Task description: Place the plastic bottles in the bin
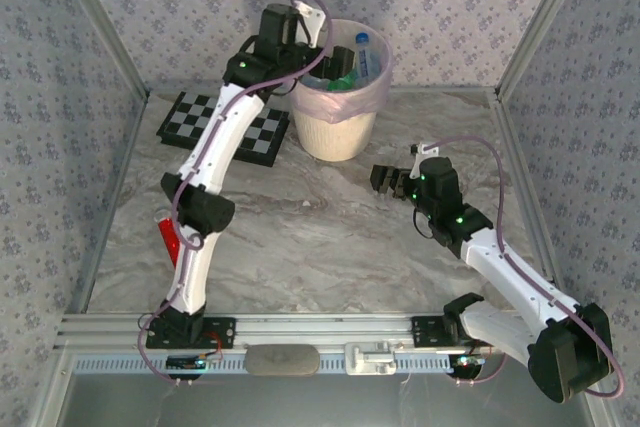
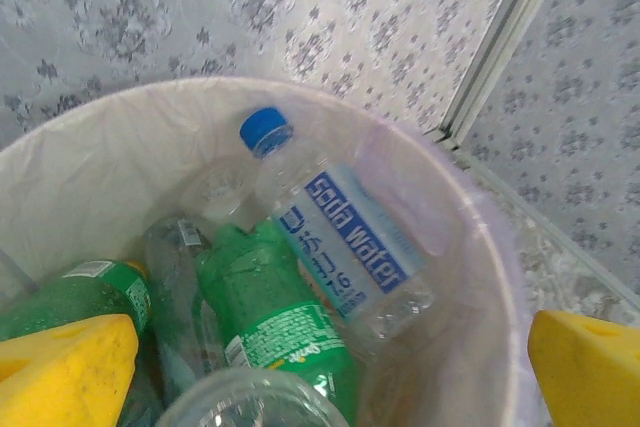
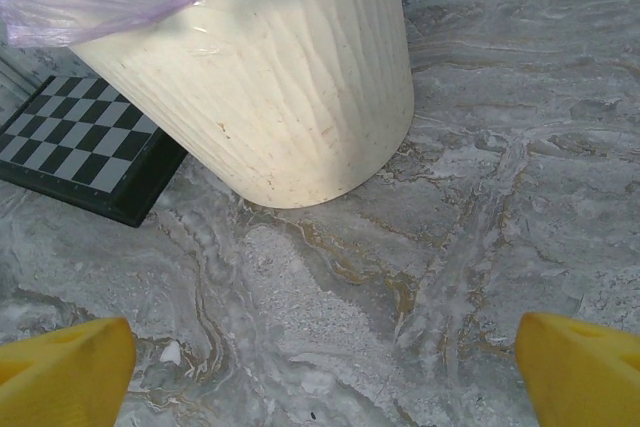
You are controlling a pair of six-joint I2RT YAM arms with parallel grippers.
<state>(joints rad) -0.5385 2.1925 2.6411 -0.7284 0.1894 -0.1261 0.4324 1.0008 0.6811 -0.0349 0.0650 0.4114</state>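
The bin (image 1: 335,132) is a cream wastebasket with a pink liner, standing at the back of the table; its wall (image 3: 290,97) faces the right wrist camera. My left gripper (image 1: 335,57) hangs open over its mouth, yellow fingers (image 2: 70,367) wide apart. Below them lie a clear soda-water bottle with a blue cap (image 2: 340,237), two green bottles (image 2: 270,307), and a clear bottle's rounded end (image 2: 250,402) at the frame's bottom edge, untouched by the fingers. My right gripper (image 1: 392,180) stands open low over bare marble (image 3: 320,367), to the right of and in front of the bin.
A flat black-and-white checkerboard (image 1: 225,125) lies left of the bin, its corner (image 3: 80,147) by the bin's base. A small red object (image 1: 170,240) sits beside the left arm. Wallpapered walls and metal posts enclose the table.
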